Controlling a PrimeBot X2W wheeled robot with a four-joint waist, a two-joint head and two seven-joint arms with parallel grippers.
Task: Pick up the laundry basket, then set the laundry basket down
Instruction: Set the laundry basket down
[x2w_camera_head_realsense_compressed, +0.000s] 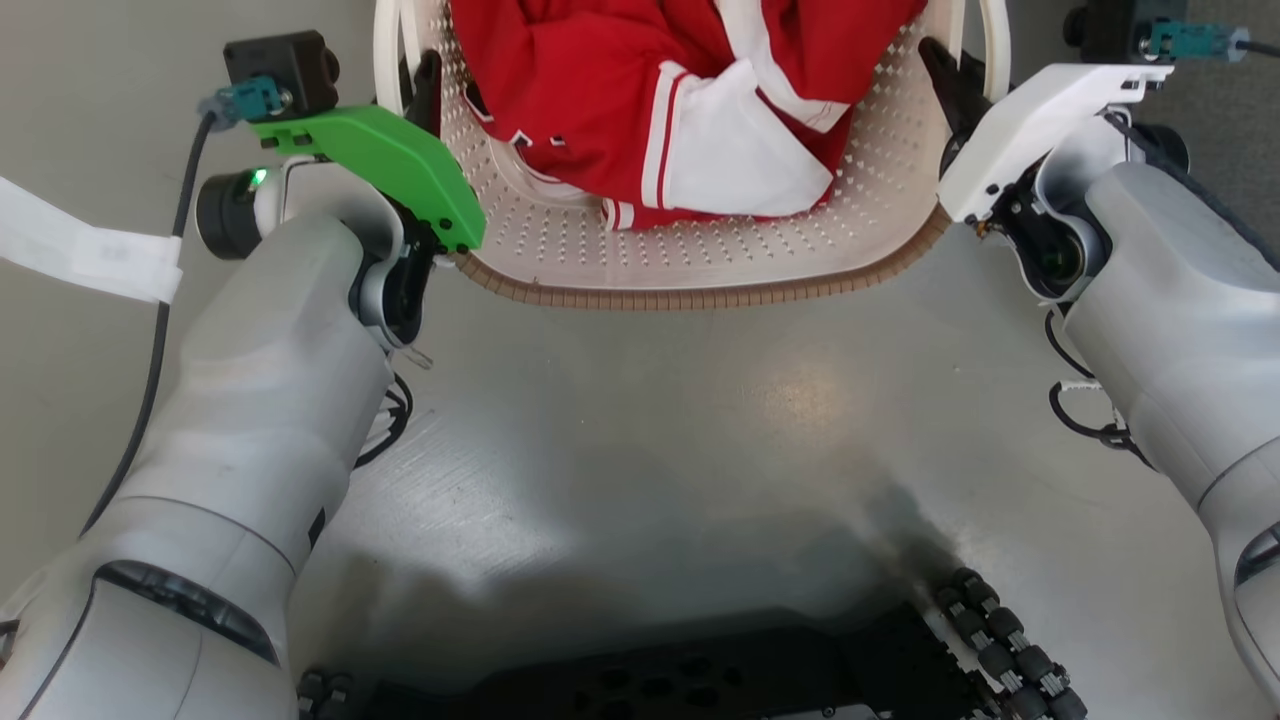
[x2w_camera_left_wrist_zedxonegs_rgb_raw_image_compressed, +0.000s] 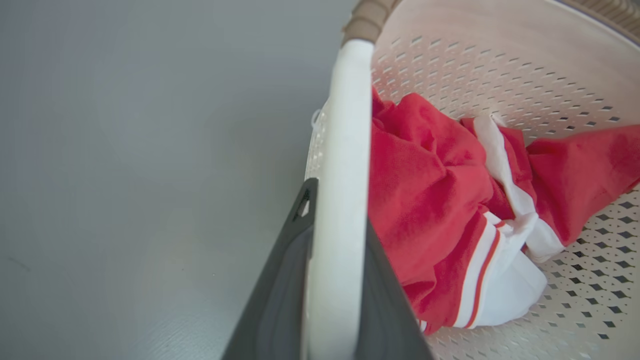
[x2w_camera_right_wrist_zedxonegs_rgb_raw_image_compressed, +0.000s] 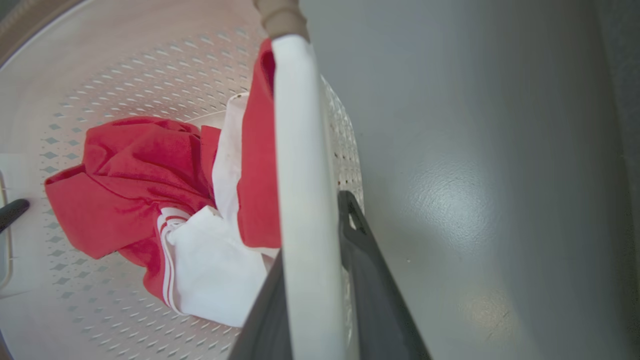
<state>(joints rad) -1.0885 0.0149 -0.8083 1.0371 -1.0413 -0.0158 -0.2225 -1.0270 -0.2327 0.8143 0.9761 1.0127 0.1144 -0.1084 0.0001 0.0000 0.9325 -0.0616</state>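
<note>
Both pale forearms reach forward on either side of the laundry basket (x2w_camera_head_realsense_compressed: 700, 296), wrists turned inward so that each pair of dark fingers meets a white side handle. The left gripper (x2w_camera_head_realsense_compressed: 426, 88), under a green cover, straddles the handle on the basket's left side. In the left wrist view that gripper (x2w_camera_left_wrist_zedxonegs_rgb_raw_image_compressed: 340, 212) has one finger outside the handle and one inside against the red-and-white clothing (x2w_camera_left_wrist_zedxonegs_rgb_raw_image_compressed: 425, 195), both pressed to the plastic, so it is clamped on the handle. The right gripper (x2w_camera_head_realsense_compressed: 948, 82), under a white cover, does the same on the basket's right side. In its own wrist view this gripper (x2w_camera_right_wrist_zedxonegs_rgb_raw_image_compressed: 312, 227) pinches the handle from both faces, gripping it. A bit of white print shows at a fold of the clothing (x2w_camera_head_realsense_compressed: 600, 100) near the basket's left wall, too crumpled to read. The basket sits straight ahead between the two arms, above the grey floor (x2w_camera_head_realsense_compressed: 700, 430); whether it rests on the floor cannot be told. A white tape strip (x2w_camera_head_realsense_compressed: 90, 255) is fastened to the black cable left of the basket, beyond the left arm. The robot's black base (x2w_camera_head_realsense_compressed: 700, 680) lies on the near side of the basket, well apart from it.
</note>
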